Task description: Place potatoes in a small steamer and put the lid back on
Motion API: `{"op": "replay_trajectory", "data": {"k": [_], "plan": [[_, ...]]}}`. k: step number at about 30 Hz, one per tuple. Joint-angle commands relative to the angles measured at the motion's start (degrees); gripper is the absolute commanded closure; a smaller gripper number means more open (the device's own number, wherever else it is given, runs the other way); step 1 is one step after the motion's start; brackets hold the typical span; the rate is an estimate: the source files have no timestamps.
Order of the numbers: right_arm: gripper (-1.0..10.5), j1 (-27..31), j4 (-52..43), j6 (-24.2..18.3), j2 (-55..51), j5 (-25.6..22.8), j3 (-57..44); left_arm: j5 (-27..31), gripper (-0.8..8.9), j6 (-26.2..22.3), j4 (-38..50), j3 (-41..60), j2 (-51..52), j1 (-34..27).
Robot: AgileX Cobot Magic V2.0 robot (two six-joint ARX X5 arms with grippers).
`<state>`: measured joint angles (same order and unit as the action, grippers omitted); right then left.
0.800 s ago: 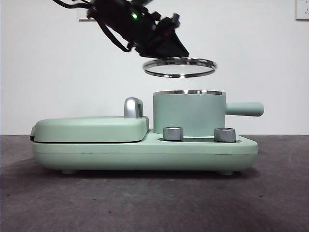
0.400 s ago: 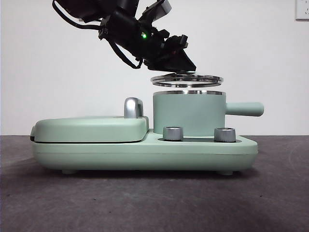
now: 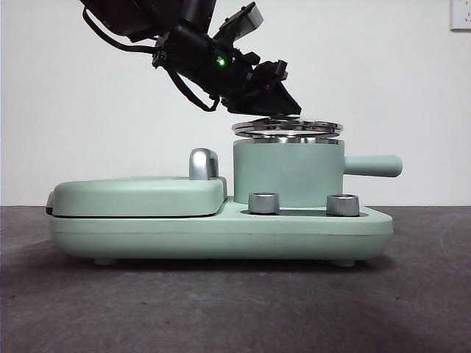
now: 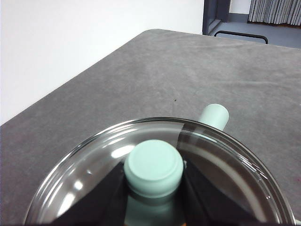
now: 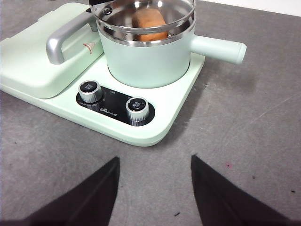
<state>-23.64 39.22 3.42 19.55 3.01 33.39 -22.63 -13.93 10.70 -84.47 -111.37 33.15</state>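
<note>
Lid (image 3: 287, 128) sits level just above the steel rim of the small steamer (image 3: 288, 176), held by its mint-green knob (image 4: 153, 165) in the left gripper (image 3: 276, 109); jaws are clamped on the knob from either side, which keeps the glass disc flat and centred over the opening. In the front view a thin gap may remain between the lid rim and the pot rim; cannot tell whether it is fully seated. Potato (image 5: 149, 21) already lies inside the pot, visible through the glass from the right wrist view, so loading looks done and only the lid step remains. Steamer stands on the right half of the green cooker base (image 3: 221, 235), its side handle (image 3: 374, 165) pointing away from the grill plate (image 3: 136, 195), leaving the approach from above unobstructed. Right gripper (image 5: 155, 188) waits raised over the table in front of the control knobs (image 5: 136, 106), jaws apart and empty, well clear of the pot. Judgement: next comes a short straight descent, then release.
</note>
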Motion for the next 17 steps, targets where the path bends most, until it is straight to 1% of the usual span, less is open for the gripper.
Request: {"op": "replay_trajectory", "data": {"k": [1, 17], "plan": [[7.2, -0.37, -0.48, 0.22, 0.09, -0.07, 0.28, -0.44, 8.01, -0.13, 2.12, -2.21, -1.38, 0.24], [7.2, -0.37, -0.48, 0.22, 0.09, -0.09, 0.28, -0.5, 8.01, 0.55, 1.49, -2.21, -3.37, 0.31]]}}
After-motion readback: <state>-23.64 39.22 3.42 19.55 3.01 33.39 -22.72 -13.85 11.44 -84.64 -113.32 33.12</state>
